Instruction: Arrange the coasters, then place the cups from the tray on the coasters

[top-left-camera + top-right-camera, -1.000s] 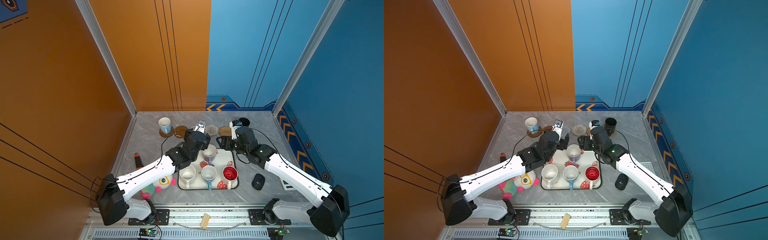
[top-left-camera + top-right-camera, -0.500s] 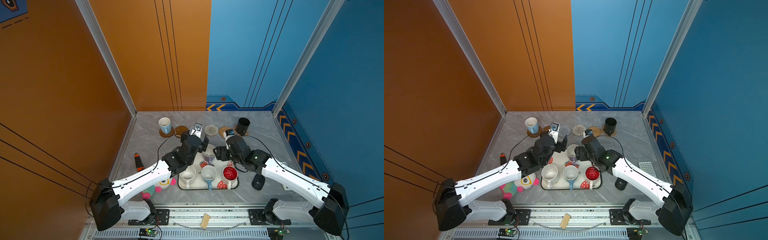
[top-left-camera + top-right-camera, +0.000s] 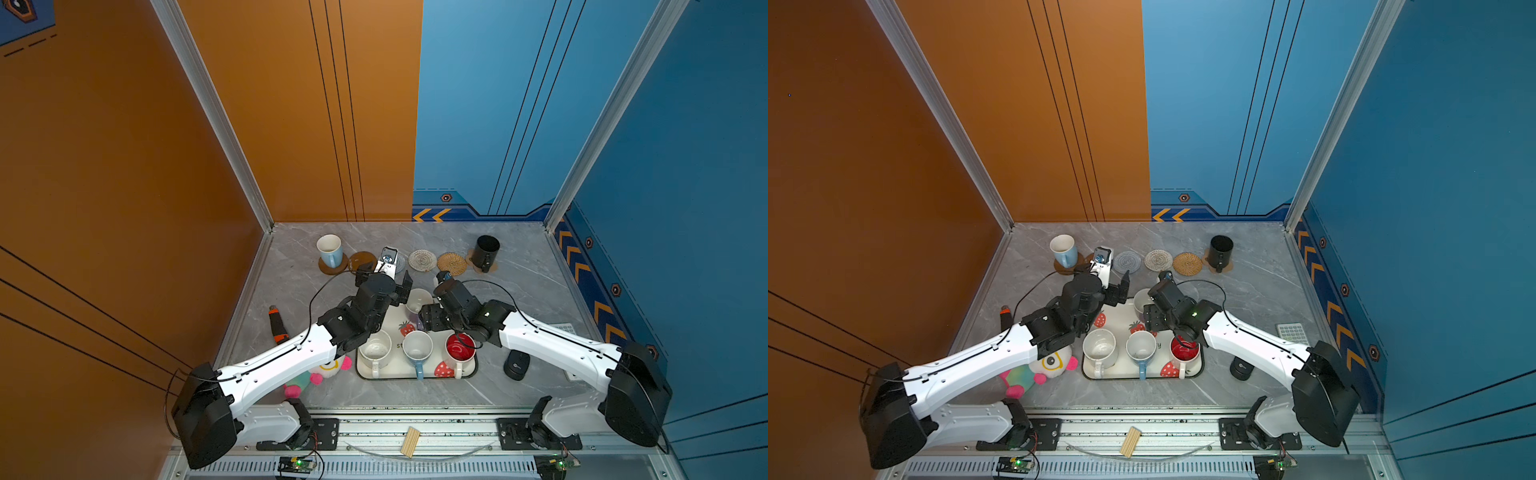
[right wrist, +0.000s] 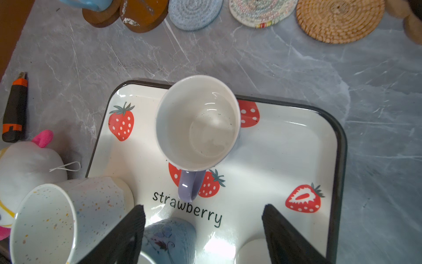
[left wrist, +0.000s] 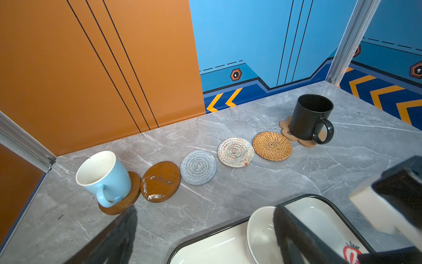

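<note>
The lavender mug stands on the strawberry tray, on the side nearer the back edge of the bench. Its handle points at the right end effector, which is open and just short of it.

White tray (red strawberry prints)
</note>
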Tool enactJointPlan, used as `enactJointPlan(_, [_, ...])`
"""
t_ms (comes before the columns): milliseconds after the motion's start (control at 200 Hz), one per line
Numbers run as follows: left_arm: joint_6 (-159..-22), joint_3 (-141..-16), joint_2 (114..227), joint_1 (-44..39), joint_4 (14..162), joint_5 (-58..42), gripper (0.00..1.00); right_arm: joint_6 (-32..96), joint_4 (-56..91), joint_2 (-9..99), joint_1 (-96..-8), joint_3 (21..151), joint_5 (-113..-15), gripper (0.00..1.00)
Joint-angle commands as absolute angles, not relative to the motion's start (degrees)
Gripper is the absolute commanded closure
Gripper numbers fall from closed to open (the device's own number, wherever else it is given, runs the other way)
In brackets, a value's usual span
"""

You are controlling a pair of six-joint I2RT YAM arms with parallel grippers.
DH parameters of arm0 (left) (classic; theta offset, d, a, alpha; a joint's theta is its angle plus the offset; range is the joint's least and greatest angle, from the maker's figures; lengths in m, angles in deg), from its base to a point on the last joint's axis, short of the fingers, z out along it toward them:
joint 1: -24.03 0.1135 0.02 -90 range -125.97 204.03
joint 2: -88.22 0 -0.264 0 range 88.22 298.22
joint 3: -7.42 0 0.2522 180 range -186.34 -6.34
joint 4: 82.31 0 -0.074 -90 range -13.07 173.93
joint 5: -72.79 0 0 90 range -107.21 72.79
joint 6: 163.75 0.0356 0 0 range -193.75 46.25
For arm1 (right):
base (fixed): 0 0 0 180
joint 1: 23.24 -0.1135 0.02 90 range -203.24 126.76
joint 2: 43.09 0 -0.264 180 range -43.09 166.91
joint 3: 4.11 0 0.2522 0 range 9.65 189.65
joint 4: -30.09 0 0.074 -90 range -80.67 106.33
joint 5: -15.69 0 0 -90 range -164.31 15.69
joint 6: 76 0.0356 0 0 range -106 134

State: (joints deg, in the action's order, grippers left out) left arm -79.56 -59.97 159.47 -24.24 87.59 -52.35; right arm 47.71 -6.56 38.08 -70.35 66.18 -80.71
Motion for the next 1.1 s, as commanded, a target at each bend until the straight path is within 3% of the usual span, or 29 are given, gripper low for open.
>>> enactJointPlan(0, [-80.1,-59.3,158.2,-23.3,88.9,-51.9,0.06,49.6,-4.4,40.1,-71.0,65.4,-79.7,0.21])
enactJointPlan(751, [-81.2,-58.7,159.1,-21.7,88.9,-50.2,0.04,52.9,-0.3,51.1,-70.4,68.1,-79.8,0.29])
enactJointPlan(1097, [-81.6,-58.8,159.5,-21.1,88.9,-49.6,0.04,52.4,0.2,51.8,-68.3,68.1,-79.1,0.39])
